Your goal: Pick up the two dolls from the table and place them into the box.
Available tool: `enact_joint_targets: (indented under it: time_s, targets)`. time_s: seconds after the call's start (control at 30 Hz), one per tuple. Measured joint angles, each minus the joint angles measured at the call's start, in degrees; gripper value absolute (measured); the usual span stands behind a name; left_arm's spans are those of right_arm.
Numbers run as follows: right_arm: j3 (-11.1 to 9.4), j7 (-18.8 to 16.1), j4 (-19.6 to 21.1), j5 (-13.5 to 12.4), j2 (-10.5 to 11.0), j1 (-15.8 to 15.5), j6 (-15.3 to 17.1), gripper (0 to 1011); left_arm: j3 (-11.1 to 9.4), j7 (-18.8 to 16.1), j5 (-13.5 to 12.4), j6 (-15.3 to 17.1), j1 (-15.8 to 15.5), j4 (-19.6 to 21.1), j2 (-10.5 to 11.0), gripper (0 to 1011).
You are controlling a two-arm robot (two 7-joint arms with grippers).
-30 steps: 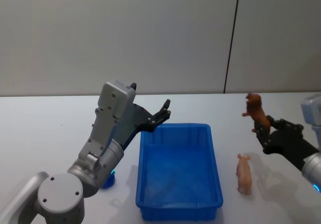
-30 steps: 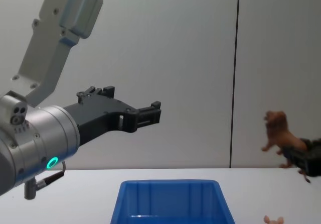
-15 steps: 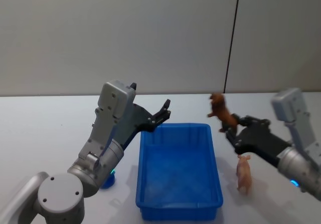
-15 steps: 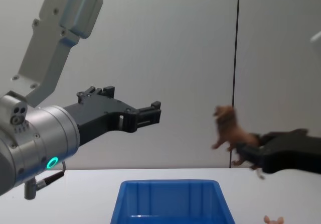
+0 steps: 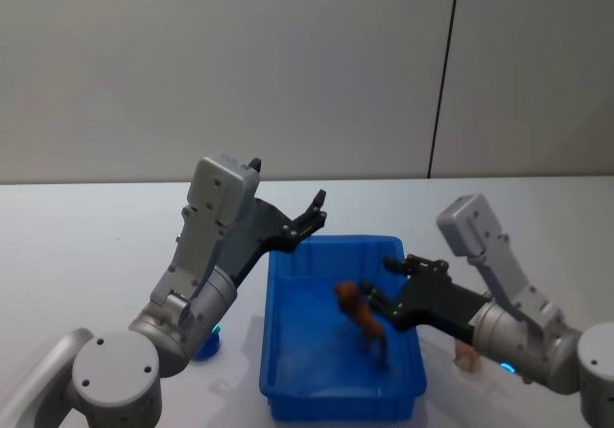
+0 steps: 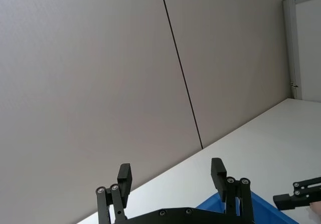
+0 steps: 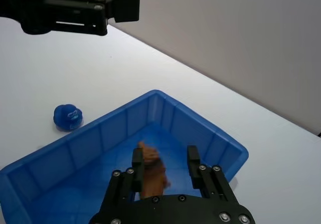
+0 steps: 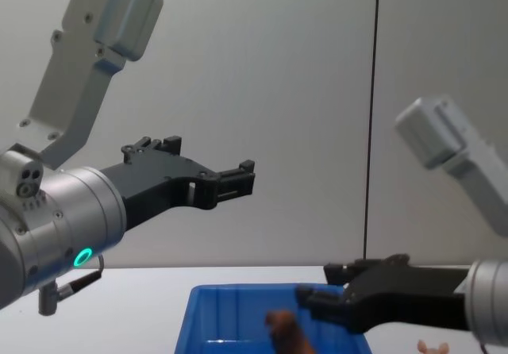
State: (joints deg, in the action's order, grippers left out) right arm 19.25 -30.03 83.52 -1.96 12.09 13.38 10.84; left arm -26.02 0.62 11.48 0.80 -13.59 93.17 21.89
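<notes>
The brown doll (image 5: 361, 321) is blurred inside the blue box (image 5: 338, 247), just under my right gripper (image 5: 381, 282). In the right wrist view it (image 7: 152, 174) shows between and beyond that gripper's (image 7: 165, 161) spread fingers, clear of both. The chest view has it (image 8: 286, 335) low in the box (image 8: 235, 316), below the open right gripper (image 8: 317, 285). The pale pink doll (image 5: 467, 356) lies on the white table (image 5: 86, 246) right of the box, partly hidden by my right arm. My left gripper (image 5: 313, 213) hangs open and empty above the box's far left corner.
A small blue ball-like object (image 5: 204, 347) sits on the table left of the box, beside my left arm. The left gripper (image 7: 119, 7) is raised well above the box. A grey wall stands behind the table.
My right gripper carried the brown doll leftwards from the table's right side to above the box, then opened. The doll now sits lower, inside the box. The left arm has not moved.
</notes>
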Motion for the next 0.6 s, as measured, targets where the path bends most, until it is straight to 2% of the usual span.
enact_joint_targets:
  time_s: [0.17,0.2,0.33,0.43,0.47,0.6]
  targets:
    - [0.4,-0.21,-1.23,0.56,-0.43,0.54,0.09,632,0.0,0.0,0.0,0.0,0.0,0.0,0.0,1001]
    - [0.44,-0.16,-1.5,0.65,-0.48,0.63,0.03,632,0.0,0.0,0.0,0.0,0.0,0.0,0.0,1001]
    - [0.28,0.63,-1.67,0.67,-0.24,0.61,-0.46,772,0.0,0.0,0.0,0.0,0.0,0.0,0.0,1001]
    - [-0.15,1.54,-1.29,0.31,0.32,0.13,-0.87,875,0.0,0.0,0.0,0.0,0.0,0.0,0.0,1001]
    - [-0.28,1.77,-1.09,0.17,0.51,-0.04,-0.97,875,0.0,0.0,0.0,0.0,0.0,0.0,0.0,1001]
    - [-1.21,3.66,0.49,-1.06,1.95,-1.57,-1.38,988,0.0,0.0,0.0,0.0,0.0,0.0,0.0,1001]
